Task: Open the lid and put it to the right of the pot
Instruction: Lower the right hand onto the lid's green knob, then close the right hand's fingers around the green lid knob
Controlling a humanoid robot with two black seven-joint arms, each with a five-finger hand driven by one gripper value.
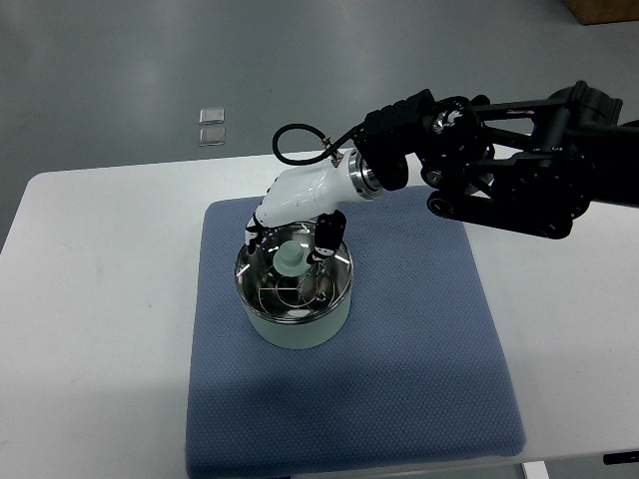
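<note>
Hovering right hand [292, 215] over lid [294, 274], knob [291, 259] grasp unclear

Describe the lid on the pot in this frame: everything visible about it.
The lid is round, looks like clear glass in a shiny metal rim, with a pale green knob at its centre. It sits flat on the pale green pot, closed, on the blue mat. The right hand reaches over its far edge, dark fingertips by the knob; whether they touch it is unclear.
</note>
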